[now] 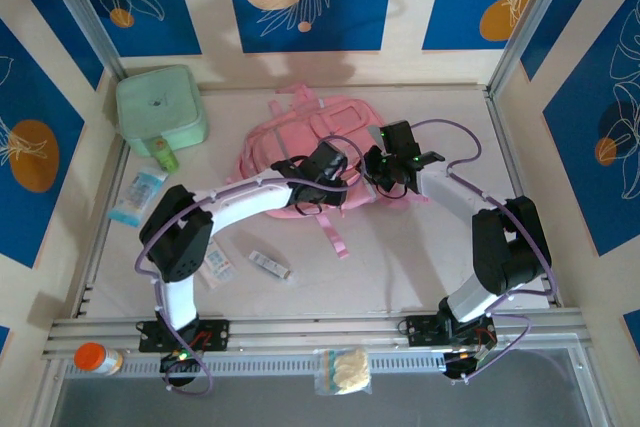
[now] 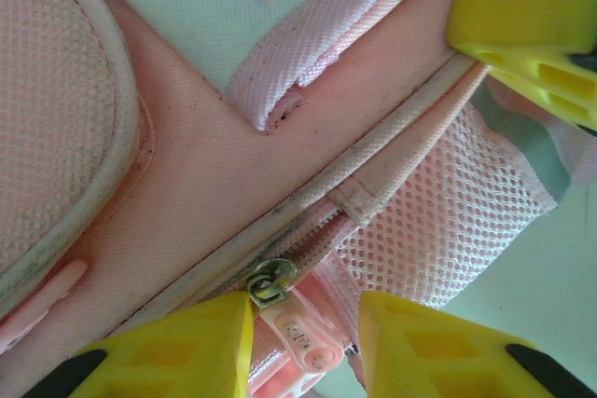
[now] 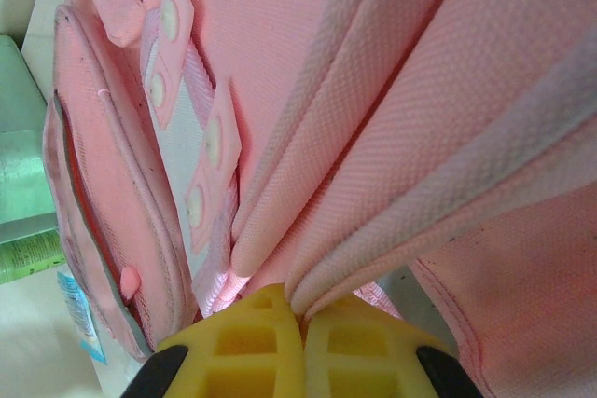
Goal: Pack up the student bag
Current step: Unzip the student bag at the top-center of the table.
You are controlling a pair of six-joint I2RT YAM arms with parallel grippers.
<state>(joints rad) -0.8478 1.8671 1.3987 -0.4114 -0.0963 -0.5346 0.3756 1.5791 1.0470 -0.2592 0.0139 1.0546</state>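
Fingers (image 2: pixel 187 351) of the left end effector (image 2: pixel 306 323) stand parted, yellow and low in the wrist view. A pink zipper pull (image 2: pixel 297 335) lies between them, not pinched. Its metal slider (image 2: pixel 270 281) sits just at the tip of the nine o'clock finger. From there a zip line runs up toward one o'clock, with a mesh pocket (image 2: pixel 448 221) beside it at three o'clock.

The right end effector (image 3: pixel 300 323) is clenched on a raised fold of pink cloth, its two yellow fingers pressed together around it.

That cloth is the student bag (image 1: pixel 290 137), which lies flat on the table (image 1: pixel 400 257) at twelve o'clock from the arm bases, toward the far wall. Both end effectors are on its near edge, and one loose strap (image 1: pixel 333 237) trails toward six o'clock.

A mint-green soft case (image 1: pixel 158 107) rests well apart at the bag's ten o'clock. A green tube (image 1: pixel 165 155) and a clear packet (image 1: pixel 137 195) lie just below the case.
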